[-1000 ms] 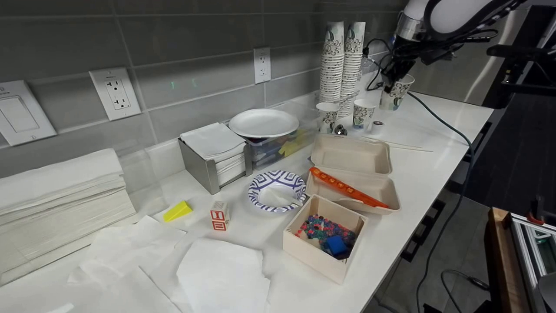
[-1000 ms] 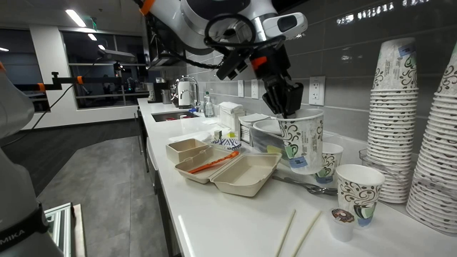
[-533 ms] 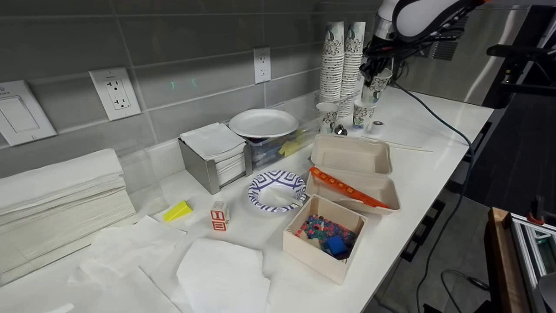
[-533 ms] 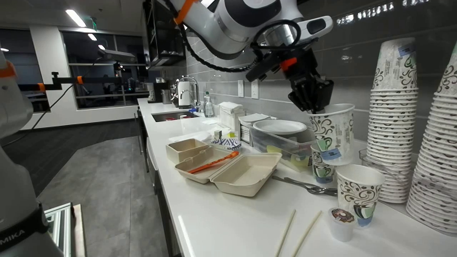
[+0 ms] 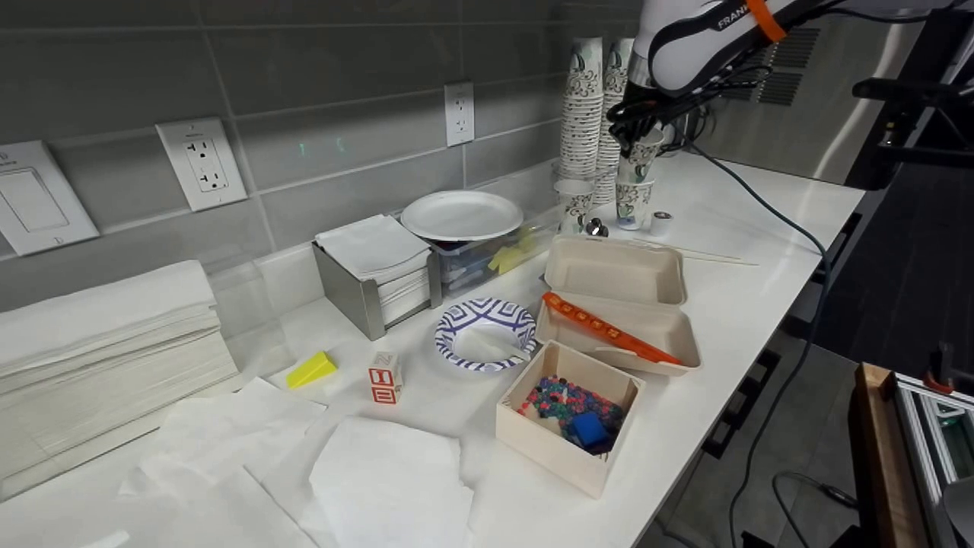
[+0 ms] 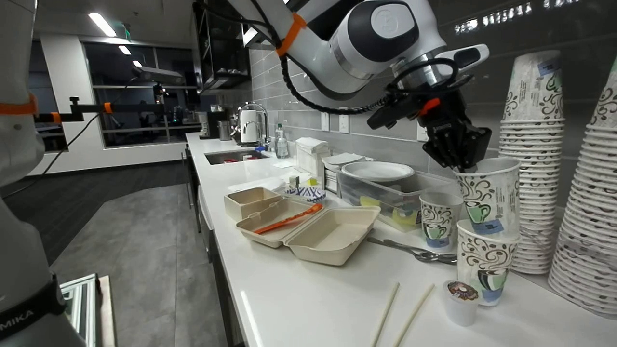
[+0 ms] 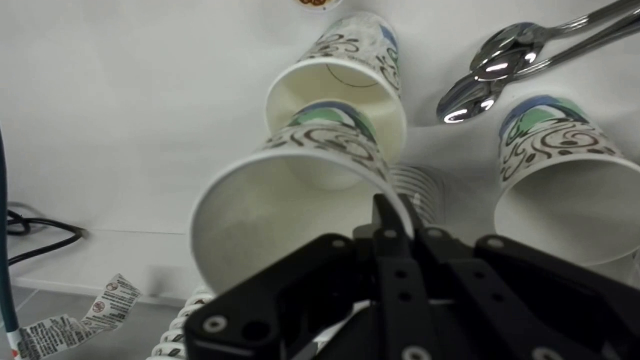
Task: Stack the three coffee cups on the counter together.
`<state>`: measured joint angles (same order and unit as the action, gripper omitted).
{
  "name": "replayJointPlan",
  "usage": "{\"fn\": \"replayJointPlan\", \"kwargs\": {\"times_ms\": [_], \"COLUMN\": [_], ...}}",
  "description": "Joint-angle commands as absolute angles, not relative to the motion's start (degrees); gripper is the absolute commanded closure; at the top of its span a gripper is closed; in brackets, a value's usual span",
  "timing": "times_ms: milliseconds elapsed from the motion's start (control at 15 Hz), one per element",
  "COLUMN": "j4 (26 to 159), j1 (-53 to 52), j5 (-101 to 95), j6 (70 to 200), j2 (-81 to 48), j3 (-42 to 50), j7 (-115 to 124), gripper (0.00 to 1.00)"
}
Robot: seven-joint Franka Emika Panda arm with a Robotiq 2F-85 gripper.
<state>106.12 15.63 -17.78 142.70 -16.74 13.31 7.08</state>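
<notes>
Pinching the upper cup [image 6: 492, 200] by its rim with the pincer [image 7: 397, 212], at the mouth of the lower cup [image 6: 486, 267] on the table [image 6: 328, 303]. Centre it level, lower straight, release softly; then fetch the third cup [image 6: 437, 222] nearby.

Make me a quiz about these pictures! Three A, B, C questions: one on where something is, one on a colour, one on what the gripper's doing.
1. Where is the orange strip?
A) In the patterned bowl
B) Across the takeout box
C) On the white plate

2. What colour is the wedge?
A) Yellow
B) Red
C) Purple

3. What is the gripper doing?
A) Hanging wide open
B) Holding a spoon
C) Pinching a cup

Answers:
1 B: in both exterior views it slants over one half of the box.
2 A: it shows yellow in an exterior view.
3 C: in the wrist view its fingers grip the rim from both sides.
</notes>
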Motion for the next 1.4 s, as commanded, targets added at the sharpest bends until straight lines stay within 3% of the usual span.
{"fn": "replayJointPlan", "kwargs": {"times_ms": [0,867,933,1067,1333], "j4": [102.31,97.76,97.81,97.93,98.26], "j1": [14.66,15.73,15.84,16.03,16.49], "j5": [-16.31,-10.09,-9.34,-7.93,-5.95], "j6": [141.79,130.46,130.49,130.55,131.36], "j2": [-20.41,-21.9,-21.99,-22.11,-22.81], "j3": [14.64,14.14,14.07,13.95,13.79], "j7": [7.31,4.58,4.36,3.89,3.15], "gripper": [1.0,1.0,0.73,0.67,0.36]}}
